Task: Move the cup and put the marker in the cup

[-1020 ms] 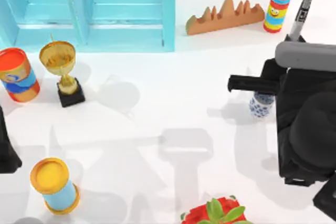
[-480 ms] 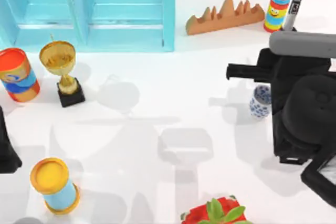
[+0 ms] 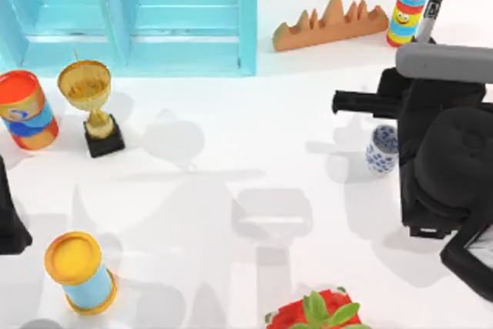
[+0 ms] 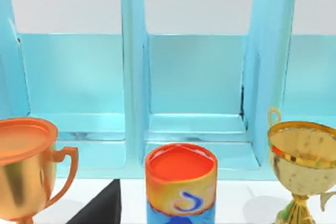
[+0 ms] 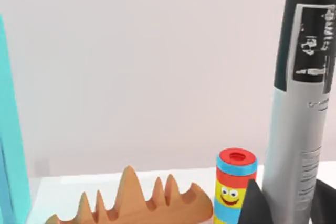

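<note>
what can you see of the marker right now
The marker is a slim black pen with a grey-white printed label band on its barrel. It stands nearly upright in the right gripper, whose dark fingers flank its lower end. It is off the table, at the far right, above and behind the cup.

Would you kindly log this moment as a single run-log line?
right gripper: shut on marker, held near upright | cup: upright on table, beside right arm, no marker inside | left arm: parked at table's left edge
</note>
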